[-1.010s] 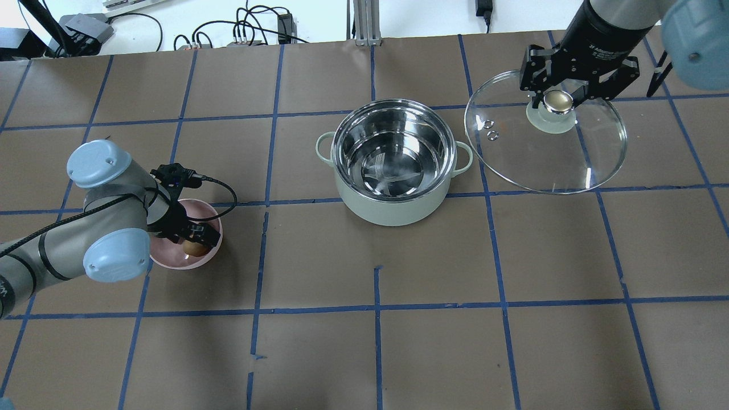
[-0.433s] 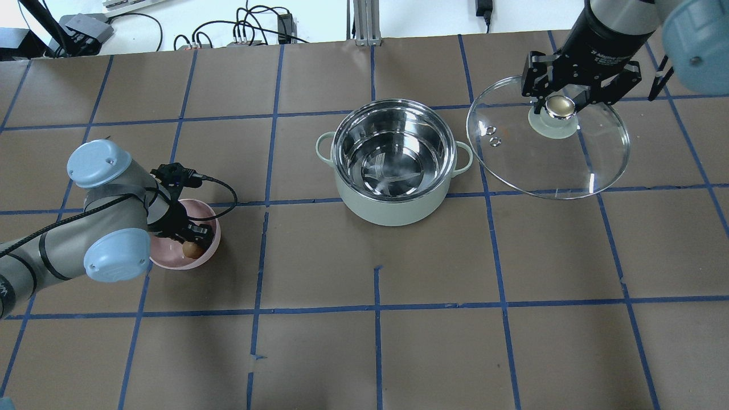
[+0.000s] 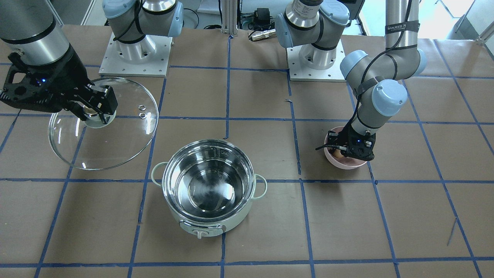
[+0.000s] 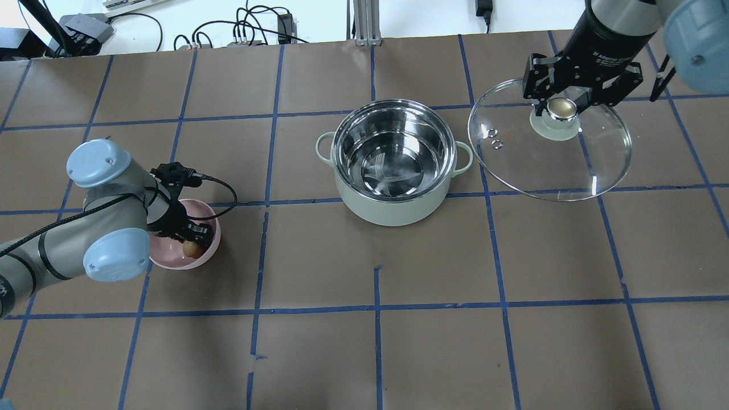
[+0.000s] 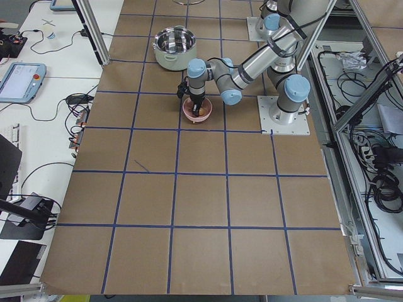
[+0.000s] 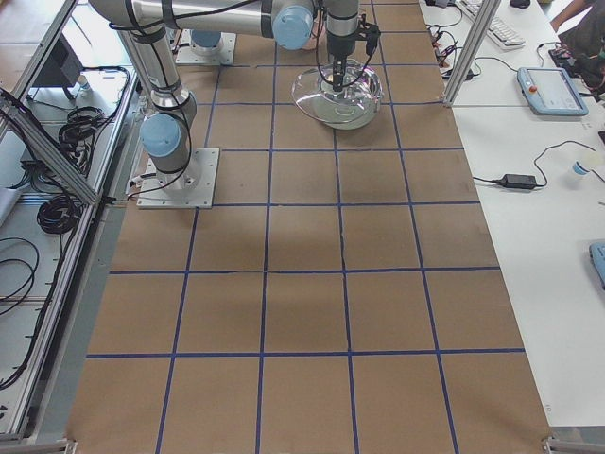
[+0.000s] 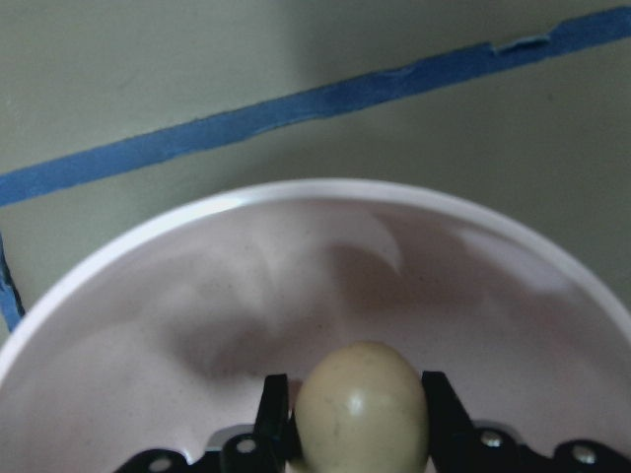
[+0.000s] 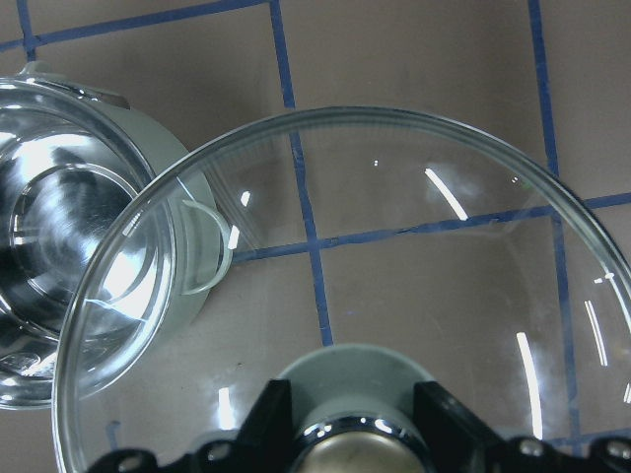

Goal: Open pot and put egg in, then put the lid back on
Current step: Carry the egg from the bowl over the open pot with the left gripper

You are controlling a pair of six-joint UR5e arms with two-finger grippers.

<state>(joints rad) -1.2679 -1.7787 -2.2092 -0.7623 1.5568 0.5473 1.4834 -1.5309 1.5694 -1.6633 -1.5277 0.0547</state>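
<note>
While pot (image 4: 394,162) sits open and empty mid-counter (image 4: 433,285), step one is done: right pincer (image 4: 561,108) is clenched on lid (image 4: 549,154) at its centre, holding it off to the pot's side. Left pincer (image 4: 196,238) is down in pink bowl (image 4: 212,250), grasping egg (image 7: 362,409), which I judge is not lifted out yet. Left to do: carry egg to pot, drop it, re-lid. Writing: band (image 3: 401,27) on the left arm seems to read WANJEED. White print (image 4: 612,51) on the right wrist is too small to read.
</note>
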